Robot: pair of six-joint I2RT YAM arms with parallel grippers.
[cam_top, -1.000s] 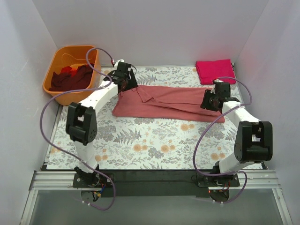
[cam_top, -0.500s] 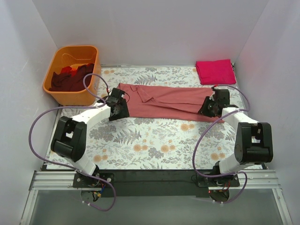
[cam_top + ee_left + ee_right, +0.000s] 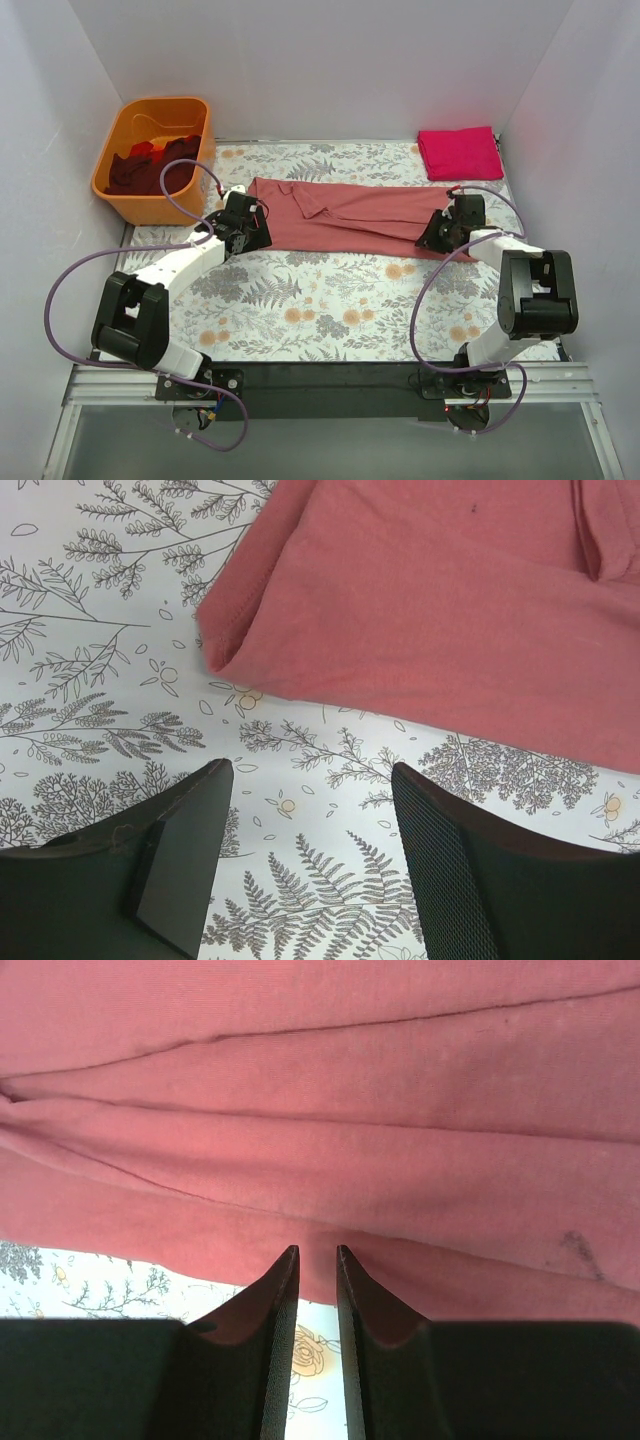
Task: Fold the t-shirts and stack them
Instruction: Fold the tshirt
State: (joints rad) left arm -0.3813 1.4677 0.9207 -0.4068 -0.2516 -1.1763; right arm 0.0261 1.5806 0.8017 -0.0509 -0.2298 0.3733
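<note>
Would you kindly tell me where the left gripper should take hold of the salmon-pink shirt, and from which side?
Probably the near left corner of the salmon-pink shirt, where the folded hem bunches into a thicker lip. The open left gripper faces it from the near side, so moving straight forward and pinching across the hem seems simplest; beside it the cloth lies flat.

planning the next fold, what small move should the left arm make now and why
Probably ease the left pincer forward onto the near-left corner of the salmon t-shirt and close. Its jaws stand open over the table cover, just short of that corner and touching no cloth, while the right pincer sits at the shirt's other end.
</note>
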